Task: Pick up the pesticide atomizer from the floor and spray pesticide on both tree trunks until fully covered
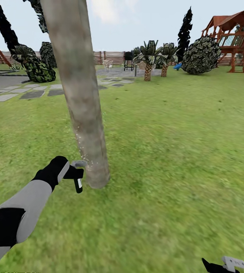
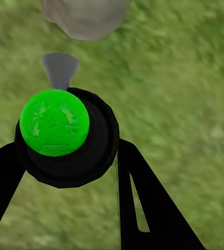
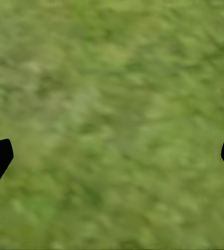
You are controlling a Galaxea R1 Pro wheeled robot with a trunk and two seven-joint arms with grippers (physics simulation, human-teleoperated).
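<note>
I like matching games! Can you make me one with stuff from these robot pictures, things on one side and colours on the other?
Things:
1. spot on the pesticide atomizer
2. tree trunk
3. slide by the playhouse
4. playhouse roof

Colours:
A. red-brown
B. bright green
C. blue
D. mottled grey-brown

Pairs: 1-B, 2-D, 3-C, 4-A
</note>
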